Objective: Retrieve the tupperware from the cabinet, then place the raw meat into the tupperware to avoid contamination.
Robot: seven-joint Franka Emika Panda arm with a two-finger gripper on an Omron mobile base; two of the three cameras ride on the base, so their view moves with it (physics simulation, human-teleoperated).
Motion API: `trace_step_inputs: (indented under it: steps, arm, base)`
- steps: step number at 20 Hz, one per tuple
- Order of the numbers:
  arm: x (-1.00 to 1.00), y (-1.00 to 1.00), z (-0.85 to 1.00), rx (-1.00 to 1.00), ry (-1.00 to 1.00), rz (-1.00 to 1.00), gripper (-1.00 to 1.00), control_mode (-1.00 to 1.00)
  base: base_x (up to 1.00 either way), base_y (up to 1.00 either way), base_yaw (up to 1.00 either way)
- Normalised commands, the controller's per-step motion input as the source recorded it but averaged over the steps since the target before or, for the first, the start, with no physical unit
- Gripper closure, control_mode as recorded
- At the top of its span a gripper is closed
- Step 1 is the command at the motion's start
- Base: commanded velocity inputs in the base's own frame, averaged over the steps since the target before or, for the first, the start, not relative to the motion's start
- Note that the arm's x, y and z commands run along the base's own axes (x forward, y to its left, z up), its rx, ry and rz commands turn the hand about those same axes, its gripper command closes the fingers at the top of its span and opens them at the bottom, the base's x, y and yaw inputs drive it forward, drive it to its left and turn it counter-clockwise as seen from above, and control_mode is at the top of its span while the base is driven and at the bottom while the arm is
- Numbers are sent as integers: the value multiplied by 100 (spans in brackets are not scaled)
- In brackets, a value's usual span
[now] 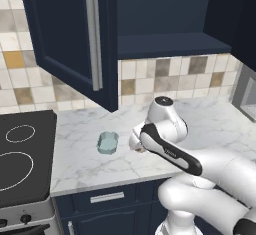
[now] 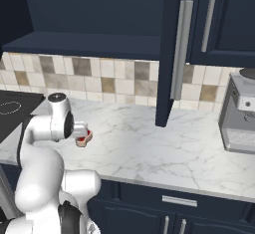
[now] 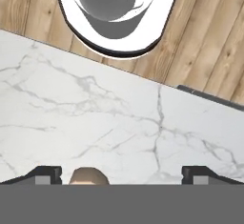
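Note:
The tupperware (image 1: 107, 142), a small pale blue translucent bowl, stands on the white marble counter (image 1: 90, 164), left of my arm. The raw meat (image 2: 84, 138), a tiny red slice with a tan rim, lies on the counter just right of it, directly under my hand. In the hand view, my gripper (image 3: 123, 176) is open, pointing down at the marble. The meat's tan rim (image 3: 87, 175) peeks up between the fingertips (image 3: 45, 174), close to the left one. The navy wall cabinet (image 1: 165, 14) stands open, its door (image 1: 70, 34) swung out over the counter.
A black cooktop (image 1: 20, 149) borders the counter on the left. A grey appliance (image 2: 240, 121) stands at the counter's right end. The second open cabinet door (image 2: 174, 49) hangs over the counter's middle. Navy drawers (image 1: 107, 197) run below the front edge.

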Motion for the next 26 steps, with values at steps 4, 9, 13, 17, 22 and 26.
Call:
trace_step_inputs:
  steps: [4, 9, 13, 17, 22, 26]
  arm:
    - [14, 7, -3, -14, 2, 0, -100, -100]
    - [11, 0, -5, -3, -2, 0, -100, -100]
    - [0, -2, -1, 0, 0, 0, -100, -100]
    - [6, -3, -10, 0, 0, 0, -100, -100]
    - [17, 0, -23, 0, 0, 0, -100, -100]
    - [21, -6, -32, 0, -2, 0, -100, -100]
  base:
    - [0, 0, 0]
    - [0, 0, 0]
    - [0, 0, 0]
    - [0, 0, 0]
    - [0, 0, 0]
    - [0, 0, 0]
